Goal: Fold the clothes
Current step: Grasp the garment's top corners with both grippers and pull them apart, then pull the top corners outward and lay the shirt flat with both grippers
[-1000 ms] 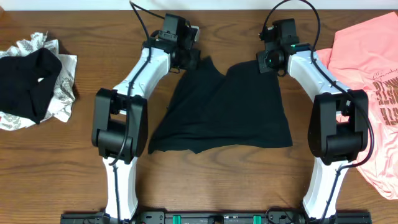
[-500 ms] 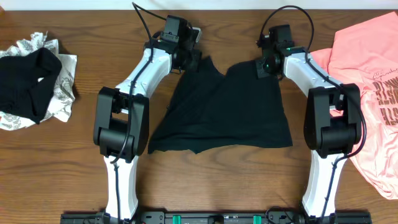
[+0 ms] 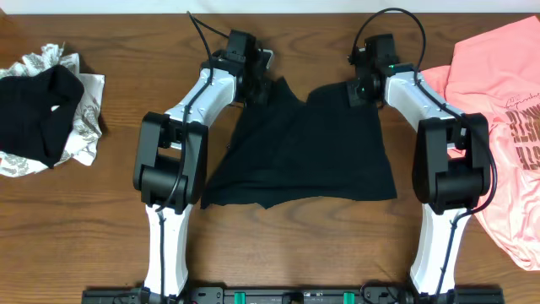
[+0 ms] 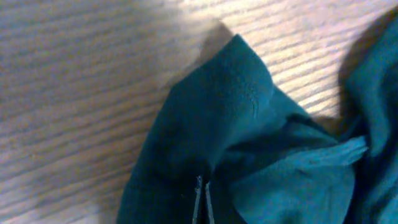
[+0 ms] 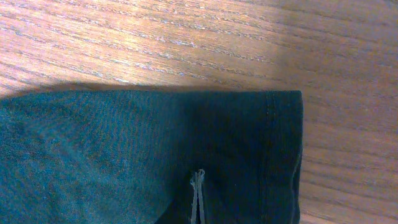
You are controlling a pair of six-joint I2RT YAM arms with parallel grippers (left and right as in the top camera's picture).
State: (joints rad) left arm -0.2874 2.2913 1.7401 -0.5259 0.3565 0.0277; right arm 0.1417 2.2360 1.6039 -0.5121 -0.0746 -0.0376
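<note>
At the upper left a black garment (image 3: 38, 105) lies bunched on a white patterned garment (image 3: 84, 127), well apart from the arms. The black shirt (image 3: 312, 152) is spread in the middle of the table (image 3: 278, 253), with bare wood below its hem and at both sides. The left gripper (image 3: 256, 84) pinches its upper left corner, fingers closed to a sliver. The right gripper (image 3: 361, 89) likewise clamps the hemmed upper right corner. The pink tee (image 3: 498, 101) runs off the right edge. Since a second ago both arms have come down a little, and the shirt has barely changed.
</note>
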